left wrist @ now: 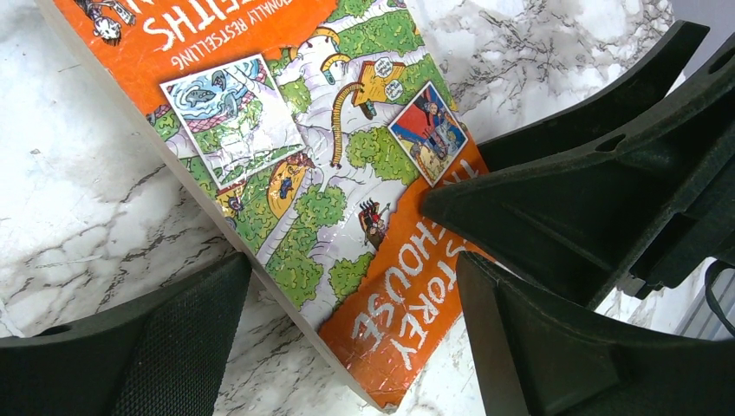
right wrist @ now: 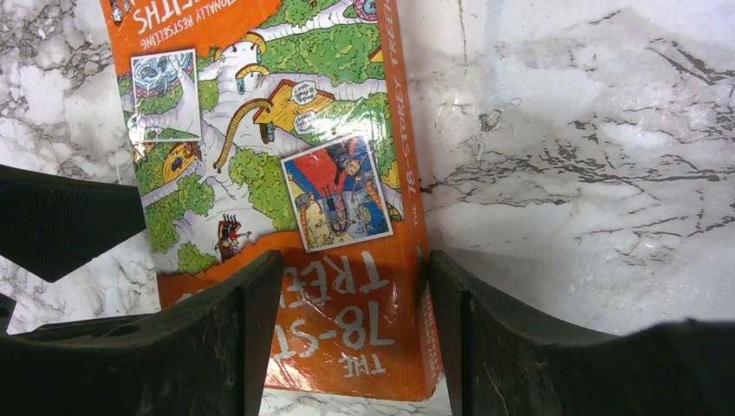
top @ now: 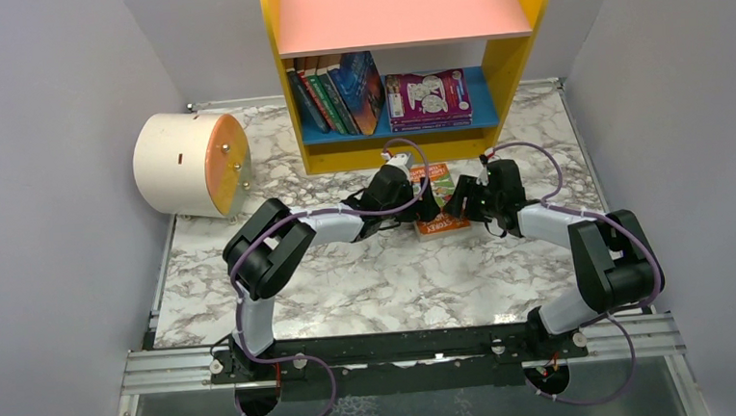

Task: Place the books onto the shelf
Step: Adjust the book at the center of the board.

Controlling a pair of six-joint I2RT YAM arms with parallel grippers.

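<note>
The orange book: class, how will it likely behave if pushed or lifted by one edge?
The book looks glossy and the marble table smooth, so it probably slides easily. It looks thin, so likely light and bendy if lifted by an edge. Lying flat, it shouldn't roll.

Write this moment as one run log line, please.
orange book: flat on table, before shelf | left gripper: open, over book corner | right gripper: open, straddling spine edge | lifted: no
</note>
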